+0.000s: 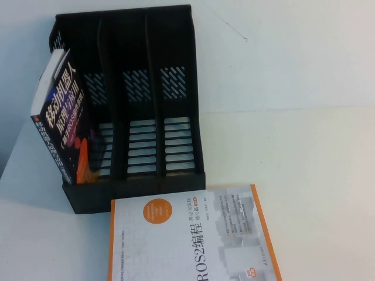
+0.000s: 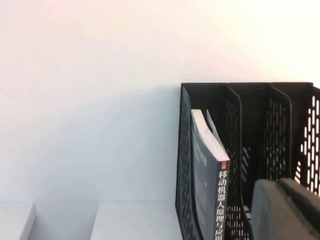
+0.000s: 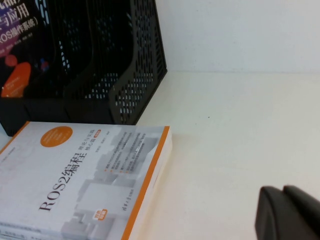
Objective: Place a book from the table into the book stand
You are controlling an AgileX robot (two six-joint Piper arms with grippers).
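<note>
The black book with orange and purple shapes and a white Chinese title stands on edge in the left slot of the black book stand, leaning toward the stand's left side. In the left wrist view its spine shows inside the stand's end slot. My left gripper is shut and empty, apart from the book, in front of the stand. My right gripper is shut and empty above the bare white table. Neither gripper shows in the high view.
A white book with an orange border lies flat on the table just in front of the stand; it also shows in the right wrist view. The stand's middle and right slots hold nothing.
</note>
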